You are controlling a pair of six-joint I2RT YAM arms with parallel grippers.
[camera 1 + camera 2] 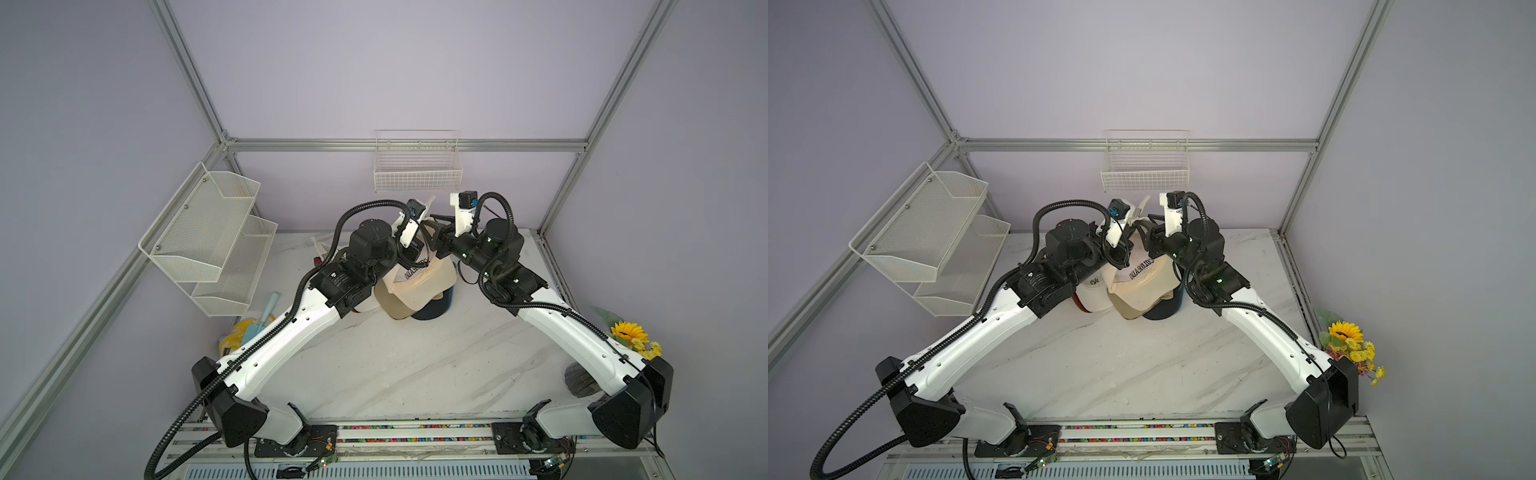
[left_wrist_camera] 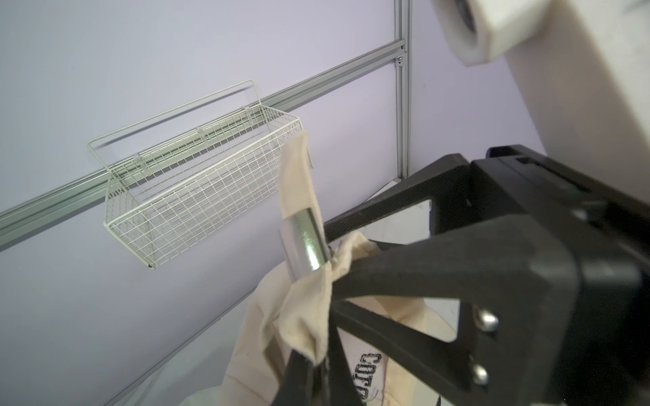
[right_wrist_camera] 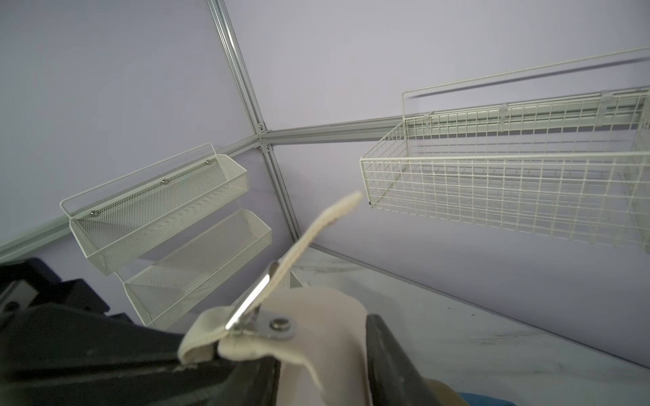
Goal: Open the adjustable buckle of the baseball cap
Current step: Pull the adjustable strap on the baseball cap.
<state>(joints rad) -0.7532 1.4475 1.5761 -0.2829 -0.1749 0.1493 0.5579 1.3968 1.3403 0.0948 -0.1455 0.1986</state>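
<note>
Cream cotton with black letters: the baseball cap [image 1: 1142, 272] is held up in the air above a small pile of caps at the back middle of the marble table [image 1: 415, 365], between the two arms. In the pile are a tan cap [image 1: 1129, 307], a dark blue cap [image 1: 436, 309] and, toward the left arm, a white cap [image 1: 1094, 293].

The cream cap is lifted. The left claw [image 2: 316, 362] is clenched on a fold of its cloth, just under the silver buckle [image 2: 306, 242]. The right claw [image 3: 316, 341] is released: its jaws stand apart, with the cap's cloth between them. The buckle's flap is tilted up from its riveted plate, and the strap [image 3: 323, 225] passes through it with the free end pointing upward.

A white wire basket [image 1: 417, 174] hangs on the back wall; through its grid only the wall shows. A white mesh rack [image 1: 208, 232] with two bins hangs on the left wall, and I see only the mesh in both bins. Under it, on the table, a pale blue spatula [image 1: 266, 311] lies on something yellow [image 1: 239, 334]. Near the right arm's base are a sunflower bunch [image 1: 1350, 340] and a grey ribbed object [image 1: 579, 378]. I cannot tell whether the flowers stand in it.
</note>
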